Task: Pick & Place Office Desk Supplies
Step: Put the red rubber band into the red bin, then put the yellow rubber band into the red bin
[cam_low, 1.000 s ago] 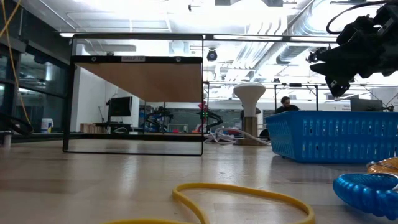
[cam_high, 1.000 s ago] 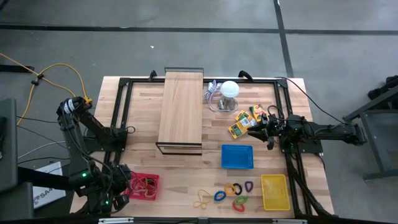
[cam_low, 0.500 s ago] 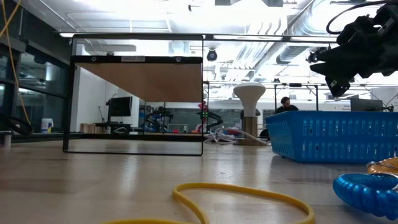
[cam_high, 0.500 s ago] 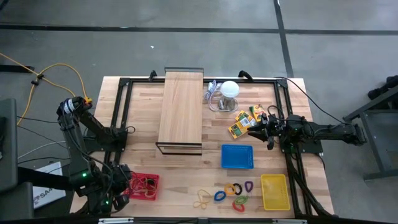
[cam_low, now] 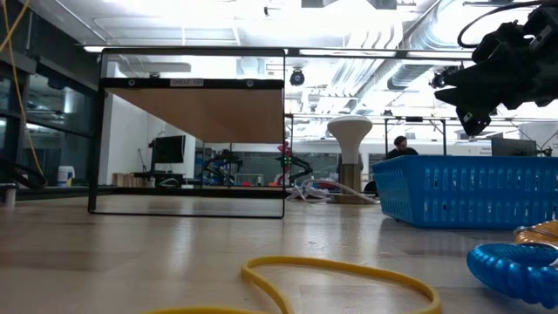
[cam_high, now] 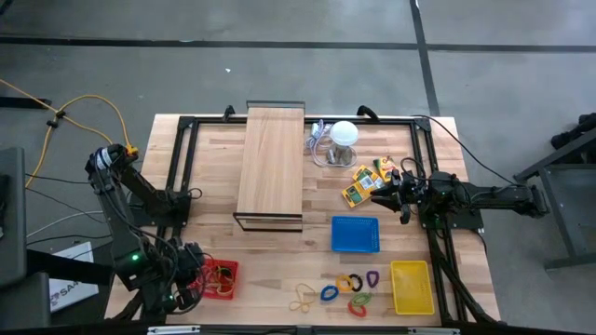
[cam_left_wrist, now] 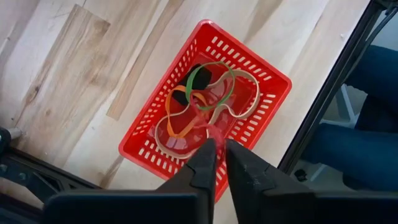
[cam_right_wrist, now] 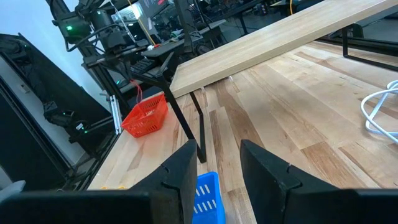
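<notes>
Red plastic basket (cam_left_wrist: 142,149) right below the left gripper (cam_left_wrist: 216,155). Fingers (cam_left_wrist: 202,168) almost together, with only a thin slit between them. Thin red rubber band (cam_left_wrist: 208,127) caught at the tips, hanging straight down into the basket. More rubber bands lying in a tangle inside, under the tips: a green one (cam_left_wrist: 200,73), an orange one (cam_left_wrist: 177,118) and a tan one (cam_left_wrist: 249,99).

Over on the other side of the table, the right gripper (cam_right_wrist: 217,149) up in the air, above the wood. Fingers partly open. Nothing between them, nothing touched. Yellow-orange packs (cam_high: 363,184) just beside it on the table. Blue basket (cam_high: 355,234) near it too, a bit closer to the front edge.

Coloured loop clips (cam_high: 349,284) in a little bunch by the front edge, well apart from both grippers, lying between the red basket and a yellow tray (cam_high: 411,287).
</notes>
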Tool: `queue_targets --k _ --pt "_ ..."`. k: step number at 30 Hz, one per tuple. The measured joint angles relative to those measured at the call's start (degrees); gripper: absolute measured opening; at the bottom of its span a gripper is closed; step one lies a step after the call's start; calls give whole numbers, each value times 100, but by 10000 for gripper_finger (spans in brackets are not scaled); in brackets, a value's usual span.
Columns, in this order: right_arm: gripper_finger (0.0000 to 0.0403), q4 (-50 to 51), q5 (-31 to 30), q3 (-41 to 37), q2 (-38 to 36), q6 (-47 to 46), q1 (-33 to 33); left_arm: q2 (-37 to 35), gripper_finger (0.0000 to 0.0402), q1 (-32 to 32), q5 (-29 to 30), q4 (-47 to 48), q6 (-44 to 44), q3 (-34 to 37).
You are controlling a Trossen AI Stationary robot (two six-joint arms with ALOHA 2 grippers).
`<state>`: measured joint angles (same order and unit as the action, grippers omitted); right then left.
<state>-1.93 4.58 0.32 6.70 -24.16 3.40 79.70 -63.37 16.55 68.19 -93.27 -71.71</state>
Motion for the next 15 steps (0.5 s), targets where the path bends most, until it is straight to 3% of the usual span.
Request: queue_targets --k 5,15 --pt "111 -2 2 0 -1 0 -2 0 55 0 -30 -51 -9 0" --pt "111 0 1 0 0 0 -2 0 58 71 -30 -51 -61 1"
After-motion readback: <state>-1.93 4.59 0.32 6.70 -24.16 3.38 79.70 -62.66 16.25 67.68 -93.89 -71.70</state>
